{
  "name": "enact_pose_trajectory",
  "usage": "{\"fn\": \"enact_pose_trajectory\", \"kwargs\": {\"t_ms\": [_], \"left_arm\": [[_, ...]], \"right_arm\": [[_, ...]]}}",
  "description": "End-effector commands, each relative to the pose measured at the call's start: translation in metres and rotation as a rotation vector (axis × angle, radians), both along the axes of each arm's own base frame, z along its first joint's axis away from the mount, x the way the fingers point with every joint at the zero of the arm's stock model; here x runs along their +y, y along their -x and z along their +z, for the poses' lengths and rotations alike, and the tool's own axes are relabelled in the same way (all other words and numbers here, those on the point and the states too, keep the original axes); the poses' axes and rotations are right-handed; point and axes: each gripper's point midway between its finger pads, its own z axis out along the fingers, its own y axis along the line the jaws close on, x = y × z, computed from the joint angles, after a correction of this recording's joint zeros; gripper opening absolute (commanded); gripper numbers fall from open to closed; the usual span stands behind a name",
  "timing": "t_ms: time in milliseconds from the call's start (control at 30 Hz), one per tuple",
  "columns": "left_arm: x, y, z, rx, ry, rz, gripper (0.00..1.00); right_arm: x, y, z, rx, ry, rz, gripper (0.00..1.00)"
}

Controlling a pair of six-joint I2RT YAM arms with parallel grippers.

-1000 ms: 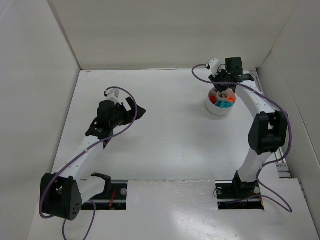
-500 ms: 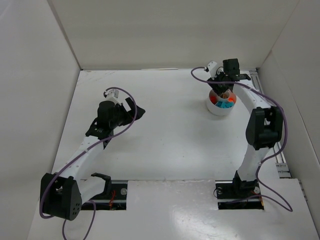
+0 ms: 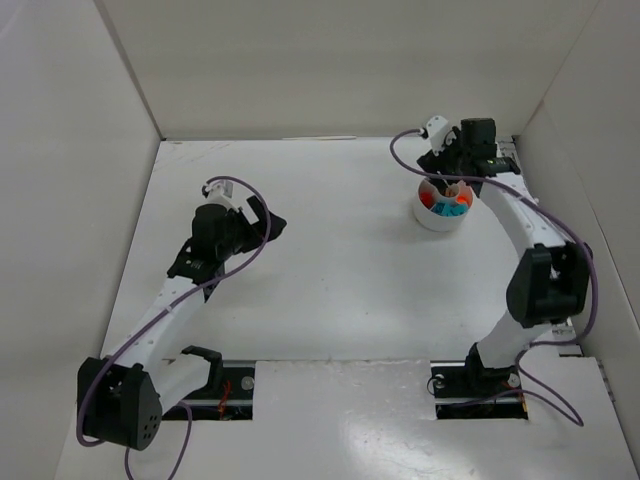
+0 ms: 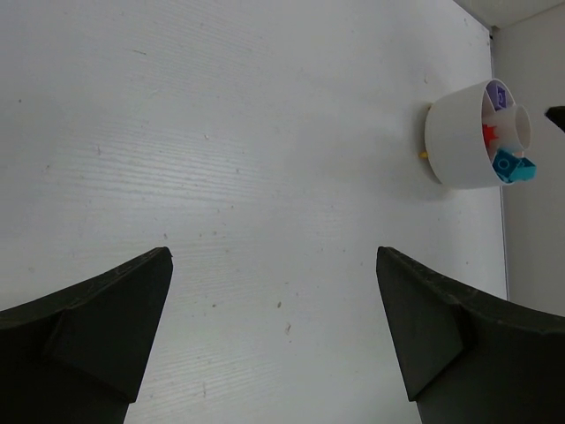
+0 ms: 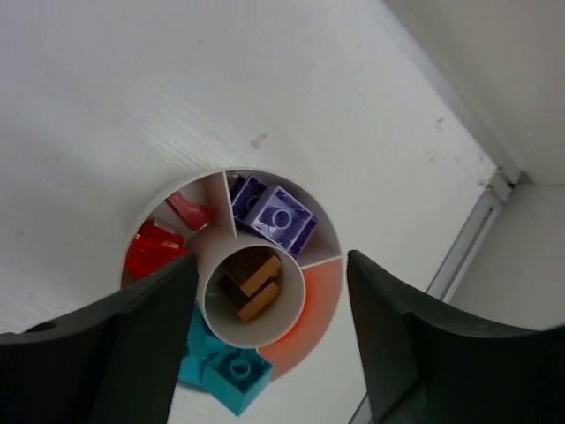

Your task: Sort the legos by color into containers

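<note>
The round white dish [image 3: 432, 218] stands at the back right of the table. In the right wrist view its rim [image 5: 225, 174] encloses purple legos [image 5: 275, 217], red legos [image 5: 152, 249], teal legos [image 5: 226, 371] in separate wedges, and orange legos [image 5: 253, 288] in the central hub. One wedge [image 5: 311, 318] looks orange-tinted. My right gripper [image 5: 271, 265] hangs open and empty just above the dish, also seen from the top [image 3: 456, 172]. My left gripper [image 3: 266, 222] is open and empty over bare table at the left; the left wrist view [image 4: 274, 265] shows the dish [image 4: 455, 141] far off.
White walls enclose the table on the left, back and right, and the dish sits close to the right wall. A tiny orange speck [image 4: 423, 154] lies against the dish's outer wall. A metal rail [image 5: 477, 238] runs along the table's right edge.
My right wrist has shifted a little to the right and back above the dish. My left arm has drifted slightly left. My left gripper stays open, and my right gripper is opening.
</note>
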Motion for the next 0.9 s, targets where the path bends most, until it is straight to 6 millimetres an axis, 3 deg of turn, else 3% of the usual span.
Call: {"fn": "enact_pose_trajectory", "kwargs": {"t_ms": [0, 33, 67, 233, 267, 433, 467, 667, 867], "left_arm": [[0.011, 0.001, 0.019, -0.051, -0.008, 0.058, 1.0], [0.02, 0.0, 0.015, -0.035, -0.024, 0.109, 1.0], [0.024, 0.001, 0.015, -0.027, -0.025, 0.138, 1.0], [0.058, 0.011, -0.003, 0.071, -0.086, 0.362, 1.0], [0.074, 0.015, -0.007, 0.098, -0.138, 0.447, 1.0], [0.096, 0.03, -0.012, 0.162, -0.186, 0.594, 1.0], [0.096, 0.032, -0.004, 0.14, -0.182, 0.596, 1.0], [0.093, 0.037, 0.014, 0.061, -0.16, 0.594, 1.0], [0.092, 0.04, 0.023, 0.03, -0.128, 0.585, 1.0]], "right_arm": [[0.0, 0.016, 0.107, -0.313, -0.074, -0.017, 0.76], [-0.001, 0.025, 0.115, -0.339, -0.086, -0.022, 0.83], [-0.003, 0.033, 0.122, -0.362, -0.092, -0.034, 1.0], [-0.022, 0.096, 0.138, -0.431, -0.171, -0.17, 1.0], [-0.025, 0.107, 0.133, -0.423, -0.18, -0.195, 1.0], [-0.036, 0.154, 0.094, -0.356, -0.241, -0.312, 1.0], [-0.039, 0.166, 0.084, -0.348, -0.244, -0.334, 1.0], [-0.053, 0.201, 0.064, -0.351, -0.228, -0.406, 1.0], [-0.06, 0.21, 0.061, -0.347, -0.199, -0.432, 1.0]]}}
